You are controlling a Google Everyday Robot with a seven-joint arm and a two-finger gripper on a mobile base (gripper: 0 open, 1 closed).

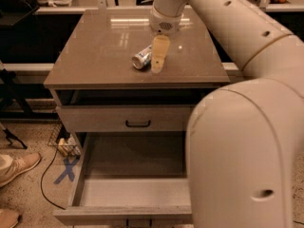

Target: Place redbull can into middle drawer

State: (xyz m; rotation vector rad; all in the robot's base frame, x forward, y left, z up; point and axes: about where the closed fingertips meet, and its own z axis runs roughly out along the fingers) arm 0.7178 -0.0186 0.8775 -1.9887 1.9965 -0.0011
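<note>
The redbull can (142,59) lies on its side on the brown cabinet top (99,56), silver end toward me, left of centre. My gripper (159,57) hangs from the cream arm and points down just to the right of the can, close beside it or touching it. The middle drawer (135,159) is pulled wide open below, and its pale grey floor is bare. My arm's big cream segments cover the drawer's right part and the right side of the view.
A closed drawer front with a black handle (137,123) sits above the open drawer. Two shoes (14,167) of a person, a blue tape cross (65,171) and a cable lie on the floor at the left. Dark shelving runs behind the cabinet.
</note>
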